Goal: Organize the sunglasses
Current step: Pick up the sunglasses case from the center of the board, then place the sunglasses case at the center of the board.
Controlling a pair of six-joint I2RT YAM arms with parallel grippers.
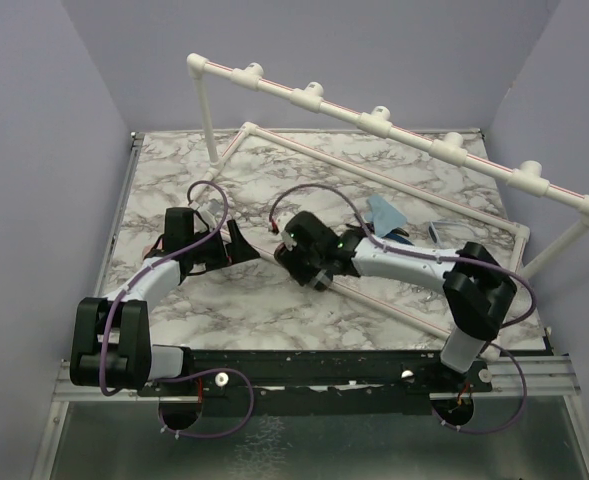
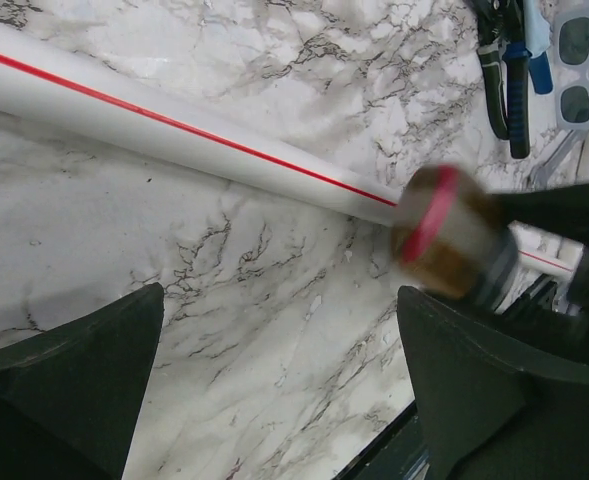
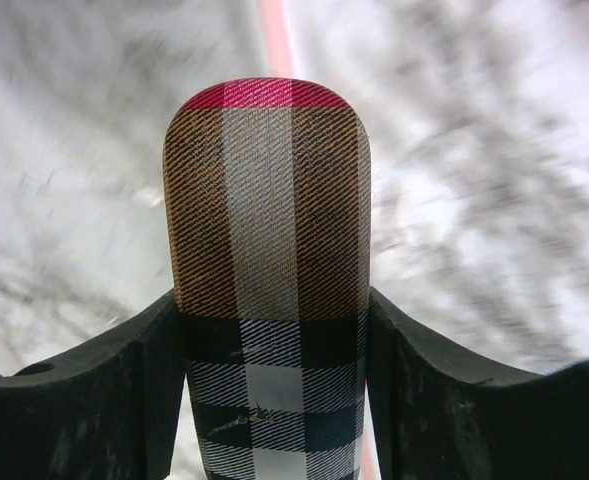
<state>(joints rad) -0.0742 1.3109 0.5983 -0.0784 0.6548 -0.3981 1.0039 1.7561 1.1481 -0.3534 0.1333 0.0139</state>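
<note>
On the marble table [image 2: 224, 60], just beside the pliers [image 2: 509, 90], the sunglasses [image 2: 577, 62] lie apart from our wide, empty left claw [image 2: 279, 335] while our right claw [image 3: 271, 300] grips a plaid case [image 3: 267, 190]; we judge them light, brittle and slick-lensed, best pinched at the bridge.

A white marble-patterned worktop [image 1: 174, 190] with grey veining carries a white pipe frame [image 1: 394, 181] marked by a thin red stripe, its base tubes lying flat on the surface. Towards the far right, black-and-blue handled pliers [image 2: 514, 90] rest on the marble, with blue-framed sunglasses [image 2: 577, 70] lying just beside them, lenses up.
</note>
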